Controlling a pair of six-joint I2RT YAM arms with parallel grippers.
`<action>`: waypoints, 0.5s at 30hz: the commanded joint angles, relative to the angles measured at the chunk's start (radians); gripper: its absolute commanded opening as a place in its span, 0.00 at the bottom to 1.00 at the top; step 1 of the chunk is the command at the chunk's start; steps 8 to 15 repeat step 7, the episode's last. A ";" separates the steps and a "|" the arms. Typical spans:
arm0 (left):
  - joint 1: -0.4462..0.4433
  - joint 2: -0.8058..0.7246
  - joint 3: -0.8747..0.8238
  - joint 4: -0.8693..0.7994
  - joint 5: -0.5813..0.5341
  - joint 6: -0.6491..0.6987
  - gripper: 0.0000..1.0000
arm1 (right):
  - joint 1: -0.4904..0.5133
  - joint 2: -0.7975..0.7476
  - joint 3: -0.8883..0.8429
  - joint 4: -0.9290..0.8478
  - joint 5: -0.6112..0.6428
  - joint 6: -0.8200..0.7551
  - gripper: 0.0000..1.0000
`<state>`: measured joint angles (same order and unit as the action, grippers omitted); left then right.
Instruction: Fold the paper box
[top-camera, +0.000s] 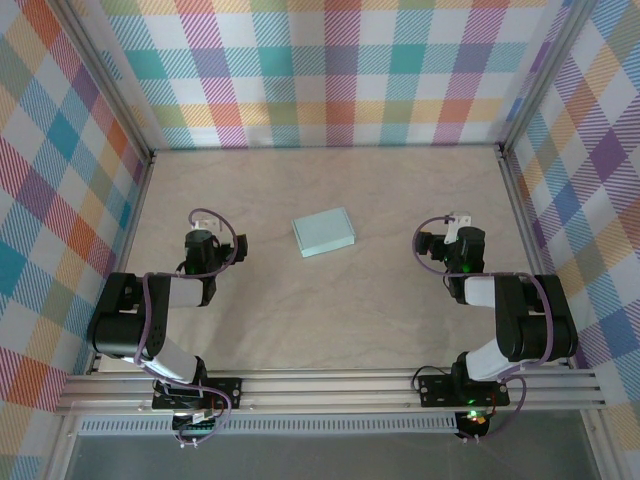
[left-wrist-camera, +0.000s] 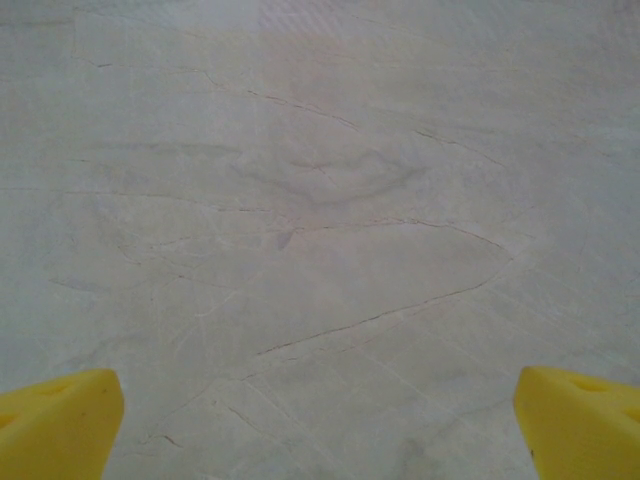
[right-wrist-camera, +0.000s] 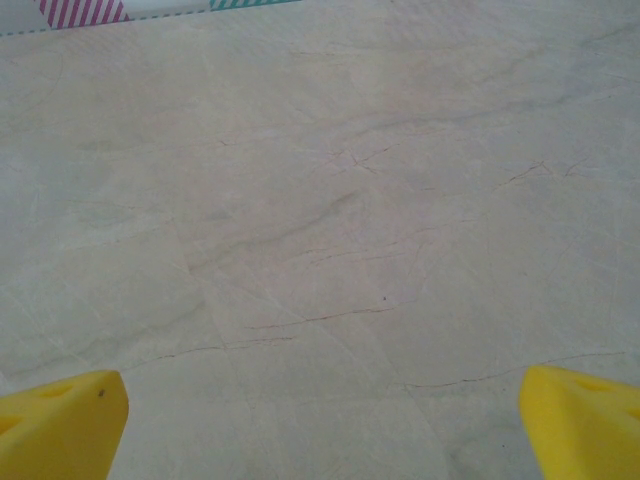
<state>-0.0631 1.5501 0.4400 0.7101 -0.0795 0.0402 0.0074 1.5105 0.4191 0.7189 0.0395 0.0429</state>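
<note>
The paper box (top-camera: 323, 232), a small pale mint-green flat rectangle, lies on the beige table between the two arms, slightly tilted. My left gripper (top-camera: 203, 225) hangs well to the left of it, open, with nothing between its yellow fingertips (left-wrist-camera: 60, 425). To the right of the box my right gripper (top-camera: 455, 226) is also open and empty, its yellow fingertips (right-wrist-camera: 60, 425) wide apart over bare table. Neither gripper touches the box.
Plaid walls (top-camera: 330, 70) enclose the table on three sides, with aluminium posts at the back corners. A metal rail (top-camera: 330, 390) runs along the near edge where both arm bases are bolted. The creased beige tabletop (top-camera: 330, 310) stretches between the arms.
</note>
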 joint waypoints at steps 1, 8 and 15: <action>-0.001 -0.001 0.012 0.027 -0.007 -0.013 1.00 | -0.003 0.003 0.020 0.043 -0.021 -0.013 1.00; -0.001 -0.001 0.011 0.031 -0.005 -0.013 1.00 | -0.003 0.004 0.020 0.045 -0.021 -0.012 1.00; -0.001 -0.001 0.011 0.031 -0.005 -0.013 1.00 | -0.003 0.004 0.020 0.045 -0.021 -0.012 1.00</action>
